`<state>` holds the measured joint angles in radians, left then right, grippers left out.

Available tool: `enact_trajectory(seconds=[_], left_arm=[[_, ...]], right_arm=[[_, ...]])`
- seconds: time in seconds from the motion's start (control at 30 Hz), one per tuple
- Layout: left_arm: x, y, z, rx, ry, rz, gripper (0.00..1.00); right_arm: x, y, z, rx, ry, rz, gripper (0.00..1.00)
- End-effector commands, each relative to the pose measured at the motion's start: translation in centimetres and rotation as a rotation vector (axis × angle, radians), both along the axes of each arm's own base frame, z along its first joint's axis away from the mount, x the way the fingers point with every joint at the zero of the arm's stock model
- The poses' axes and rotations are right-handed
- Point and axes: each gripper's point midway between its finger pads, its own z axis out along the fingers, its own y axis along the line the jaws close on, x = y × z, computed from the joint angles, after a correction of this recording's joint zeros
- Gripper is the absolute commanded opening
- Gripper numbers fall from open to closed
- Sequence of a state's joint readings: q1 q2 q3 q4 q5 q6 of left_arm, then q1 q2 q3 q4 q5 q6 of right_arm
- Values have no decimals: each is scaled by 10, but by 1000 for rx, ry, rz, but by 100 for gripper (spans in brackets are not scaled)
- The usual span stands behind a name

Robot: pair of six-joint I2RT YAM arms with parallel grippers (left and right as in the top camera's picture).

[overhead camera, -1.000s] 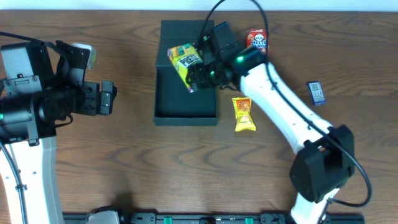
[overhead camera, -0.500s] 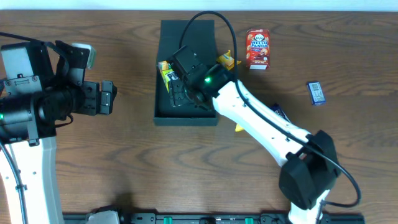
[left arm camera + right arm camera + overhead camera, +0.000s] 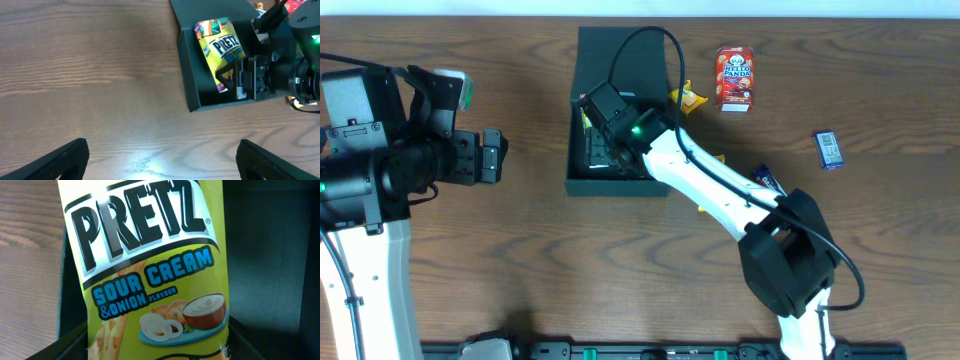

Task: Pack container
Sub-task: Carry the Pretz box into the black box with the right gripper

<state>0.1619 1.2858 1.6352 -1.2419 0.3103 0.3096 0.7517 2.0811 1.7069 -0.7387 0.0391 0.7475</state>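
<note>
right pincer (image 3: 600, 150) + yellow pack (image 3: 584, 120) — inside container (image 3: 620, 50) | red snack box (image 3: 733, 78) — just beside

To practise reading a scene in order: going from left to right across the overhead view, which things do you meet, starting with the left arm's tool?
In order: left tool → container → small yellow snack bag → red Hello Panda box → small blue packet.

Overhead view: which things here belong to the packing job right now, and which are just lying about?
In the job: container; Pretz bag, down inside it, clamped in the right gripper.

Lying about on the table: Hello Panda box; yellow snack bag beside the container; small blue pack; dark blue wrapper, partly hidden. Probably to be packed later.
</note>
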Motion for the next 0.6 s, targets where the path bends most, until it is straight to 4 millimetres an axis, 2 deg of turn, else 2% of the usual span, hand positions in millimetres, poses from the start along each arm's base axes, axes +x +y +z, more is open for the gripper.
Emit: enact_trajectory(seconds=[0.0,0.1,0.3,0.57], left_arm=[[0,1,6,-7,-13,21,95],[0,1,6,-7,-13,21,95],[0,1,6,-7,-14,22,95],[0,1,6,-21,-8,41,95]], right_arm=[[-16,13,-16,34,85,20,43],[-24,17,-17,45,114,38,43],[-34,11,-21,18,156,41,43],[-27,7,-21,2,128,-22,43]])
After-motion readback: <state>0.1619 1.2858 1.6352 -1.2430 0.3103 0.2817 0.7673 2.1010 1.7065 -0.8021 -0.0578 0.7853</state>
